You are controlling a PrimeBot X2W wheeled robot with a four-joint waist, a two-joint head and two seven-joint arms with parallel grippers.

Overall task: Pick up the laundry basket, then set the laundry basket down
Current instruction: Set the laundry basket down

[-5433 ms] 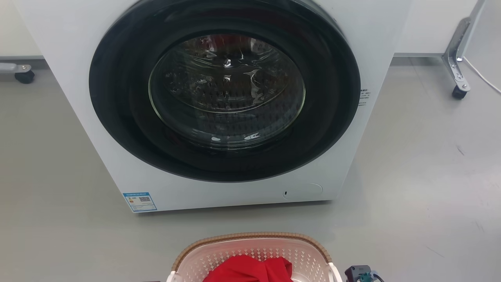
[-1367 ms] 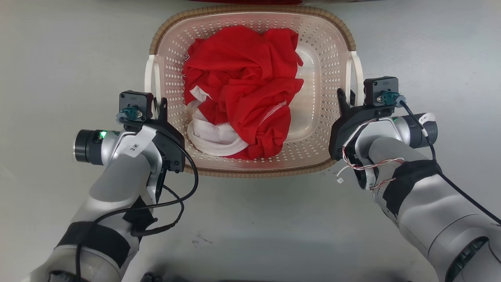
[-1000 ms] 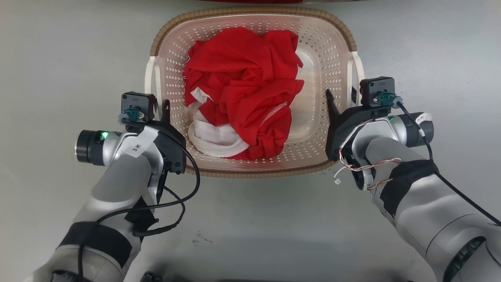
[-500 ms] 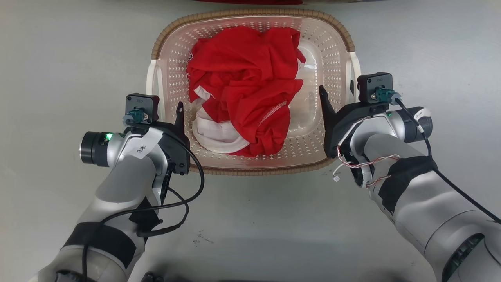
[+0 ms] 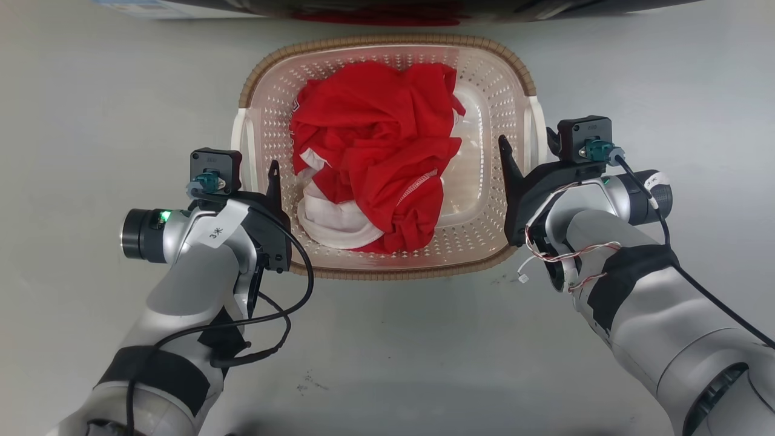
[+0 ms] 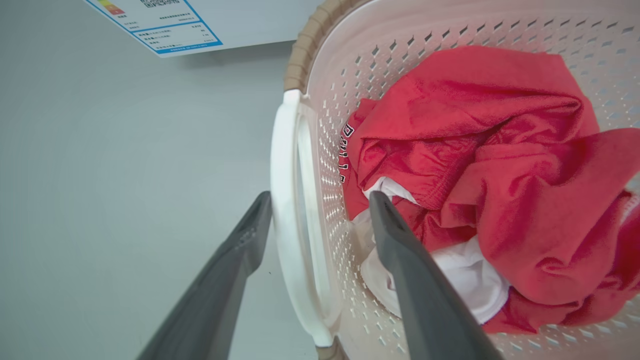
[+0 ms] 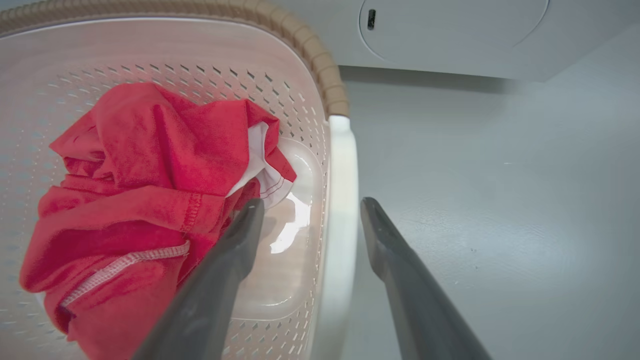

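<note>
The laundry basket (image 5: 387, 41), beige-pink and perforated with a brown rim, stands on the grey floor and holds a crumpled red and white garment (image 5: 375, 163). My left gripper (image 5: 257, 166) is open astride the basket's left white handle (image 6: 282, 200): one finger is outside it, the other inside the basket (image 6: 305, 50) by the garment. My right gripper (image 5: 525, 138) is open astride the right white handle (image 7: 340, 200), one finger over the basket's (image 7: 320, 60) inside, the other over the floor. Left gripper (image 6: 320, 200) and right gripper (image 7: 310, 205) both show a gap around the handles.
The washing machine's (image 5: 387, 6) lower front stands just beyond the basket's far rim. Its label (image 6: 160, 20) and round filter cover (image 7: 450, 30) show in the wrist views. Bare grey floor (image 5: 91, 109) lies on both sides and in front of the basket.
The head has tilted down from the washer door to the basket. Earlier both inner fingers swung inward over the basket, widening the grippers around the handles.
</note>
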